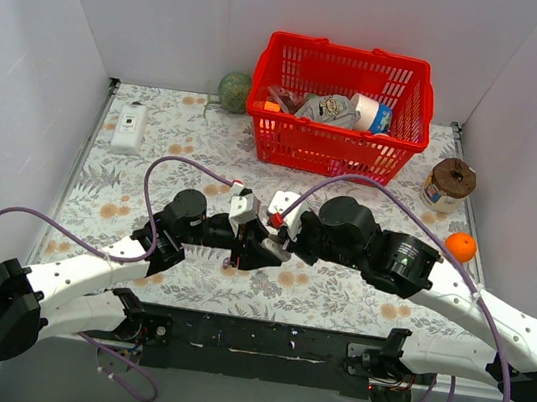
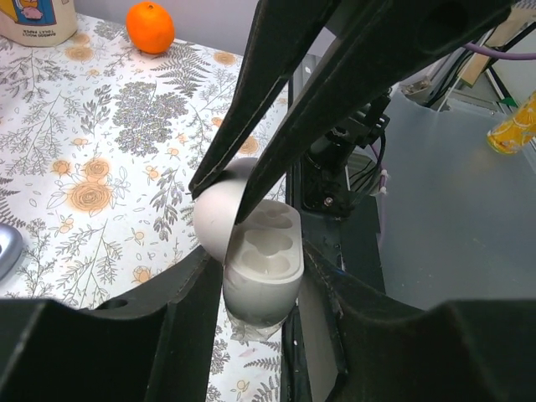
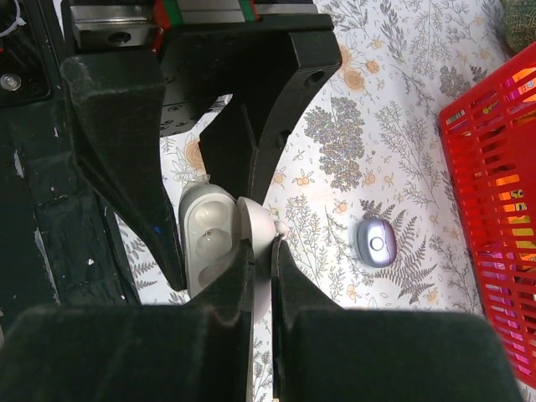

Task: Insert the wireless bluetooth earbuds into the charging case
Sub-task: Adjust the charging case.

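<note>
The charging case point(image 2: 260, 260) looks pale grey-white here. It is held open above mid-table, with its lid point(image 3: 255, 222) swung up. My left gripper point(image 2: 261, 280) is shut on the case body, one finger on each long side. My right gripper point(image 3: 261, 247) is shut on the lid's edge; its fingers point(image 2: 251, 126) reach down from above. The sockets point(image 3: 205, 239) look pale, and I cannot tell whether a bud sits in them. One small glossy purplish earbud point(image 3: 375, 243) lies on the table. In the top view both grippers point(image 1: 260, 242) meet above mid-table.
A red basket point(image 1: 338, 110) full of items stands at the back. An orange point(image 1: 460, 247) and a brown-lidded tub point(image 1: 450, 183) are at the right. A green ball point(image 1: 233, 91) and a white device point(image 1: 130, 128) are at the back left. The black front rail point(image 3: 50, 209) is some way in front of the case.
</note>
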`<state>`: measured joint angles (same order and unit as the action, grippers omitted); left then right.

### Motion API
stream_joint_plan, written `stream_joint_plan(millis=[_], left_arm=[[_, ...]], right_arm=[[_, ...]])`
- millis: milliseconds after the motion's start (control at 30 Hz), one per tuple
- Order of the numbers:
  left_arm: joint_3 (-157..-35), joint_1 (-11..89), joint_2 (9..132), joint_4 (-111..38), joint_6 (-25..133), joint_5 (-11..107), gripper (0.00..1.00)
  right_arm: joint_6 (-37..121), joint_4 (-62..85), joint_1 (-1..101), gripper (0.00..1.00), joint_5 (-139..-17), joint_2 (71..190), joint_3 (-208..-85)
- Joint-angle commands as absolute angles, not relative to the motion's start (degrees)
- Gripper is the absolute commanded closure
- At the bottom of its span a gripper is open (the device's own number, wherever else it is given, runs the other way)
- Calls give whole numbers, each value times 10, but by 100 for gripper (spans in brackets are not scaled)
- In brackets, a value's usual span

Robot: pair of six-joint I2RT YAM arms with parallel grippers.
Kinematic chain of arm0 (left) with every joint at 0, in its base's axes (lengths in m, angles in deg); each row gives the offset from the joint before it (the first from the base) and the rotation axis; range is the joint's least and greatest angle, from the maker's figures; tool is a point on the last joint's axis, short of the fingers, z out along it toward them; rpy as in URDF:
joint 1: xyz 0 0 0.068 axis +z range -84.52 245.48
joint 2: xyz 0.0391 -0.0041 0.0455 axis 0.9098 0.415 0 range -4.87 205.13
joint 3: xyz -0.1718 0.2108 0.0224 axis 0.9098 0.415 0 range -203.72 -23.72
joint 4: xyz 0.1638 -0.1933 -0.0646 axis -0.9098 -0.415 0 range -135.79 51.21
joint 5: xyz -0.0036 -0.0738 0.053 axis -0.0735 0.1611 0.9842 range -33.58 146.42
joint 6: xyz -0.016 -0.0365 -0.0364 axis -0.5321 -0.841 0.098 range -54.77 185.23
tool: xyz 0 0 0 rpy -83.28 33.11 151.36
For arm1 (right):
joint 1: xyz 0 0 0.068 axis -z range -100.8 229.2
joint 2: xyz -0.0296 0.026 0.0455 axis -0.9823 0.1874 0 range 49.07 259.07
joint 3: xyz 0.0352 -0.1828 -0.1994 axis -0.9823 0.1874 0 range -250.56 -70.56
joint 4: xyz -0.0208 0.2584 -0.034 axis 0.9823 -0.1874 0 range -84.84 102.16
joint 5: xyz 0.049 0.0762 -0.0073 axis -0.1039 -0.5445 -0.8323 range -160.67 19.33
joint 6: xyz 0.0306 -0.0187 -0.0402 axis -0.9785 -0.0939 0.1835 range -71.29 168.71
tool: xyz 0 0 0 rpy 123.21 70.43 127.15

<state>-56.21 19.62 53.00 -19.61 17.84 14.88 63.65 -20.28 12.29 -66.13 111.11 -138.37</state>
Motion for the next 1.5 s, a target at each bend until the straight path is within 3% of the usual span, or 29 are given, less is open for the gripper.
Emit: stream_joint_plan(millis=[0,100,200,333,467,600,633,667,800,833,867,1033,1200,1467], left_arm=[[-559,198,516,-174,178,157,61],[-555,198,513,-163,168,160,53],[-556,198,516,-163,169,159,55],[-555,198,518,-163,169,155,68],[-548,198,516,-162,170,158,100],[-538,198,504,-152,160,173,100],[-535,199,503,-150,153,184,100],[-534,198,500,-150,151,193,100],[-524,198,479,-151,145,232,100],[-521,198,473,-149,143,250,100],[-512,198,464,-146,140,263,100],[-462,198,380,-112,112,329,100],[-400,197,303,-73,82,316,100],[-349,194,192,-6,28,356,100]], right_arm=[[628,-177,120,99,-666,1113,-1410],[627,-177,120,99,-666,1112,-1406],[625,-175,120,99,-666,1110,-1403],[622,-176,120,99,-666,1110,-1403],[620,-177,120,99,-664,1109,-1403],[609,-172,120,99,-668,1109,-1408],[604,-169,120,89,-665,1109,-1408],[598,-166,120,69,-658,1107,-1408],[548,-133,122,47,-629,1083,-1409],[536,-128,125,39,-622,1079,-1407],[525,-121,128,25,-598,1073,-1404],[434,-71,155,12,-517,1010,-1317],[359,-64,237,12,-581,981,-1224],[302,-37,285,25,-690,1046,-1126]])
